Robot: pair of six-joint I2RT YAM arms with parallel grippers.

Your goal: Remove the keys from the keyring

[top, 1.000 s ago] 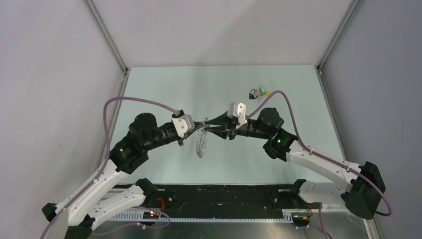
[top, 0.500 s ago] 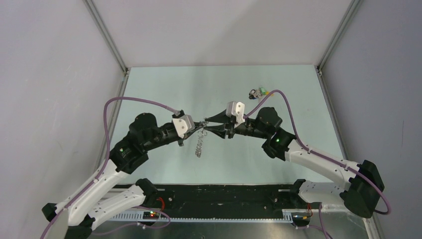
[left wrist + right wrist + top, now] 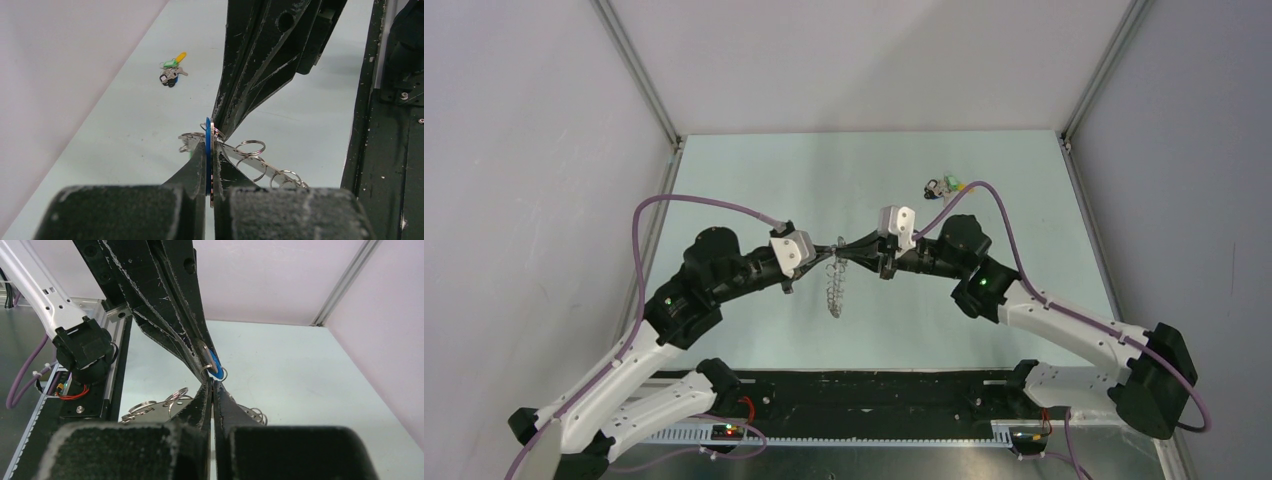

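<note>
The keyring [image 3: 834, 290] hangs in mid-air between my two grippers, a thin silver band fringed with small split rings. It also shows in the left wrist view [image 3: 265, 167] and the right wrist view [image 3: 150, 411]. My left gripper [image 3: 827, 250] [image 3: 209, 144] is shut on a blue-headed key [image 3: 207, 135] at the top of the ring. My right gripper [image 3: 848, 250] [image 3: 211, 385] meets it tip to tip, shut on the keyring's upper edge just below the blue key [image 3: 215, 366]. Several loose coloured-headed keys [image 3: 944, 185] [image 3: 171, 74] lie on the table on the far side, just right of centre.
The pale green table [image 3: 984, 160] is walled by grey panels on three sides. A black strip [image 3: 874, 390] with the arm bases runs along the near edge. Purple cables [image 3: 694, 205] loop above both arms.
Half a second ago my right gripper's jaws were spread apart; now they are shut at the top of the keyring. The hanging ring has swung slightly right. The left gripper has held still.
</note>
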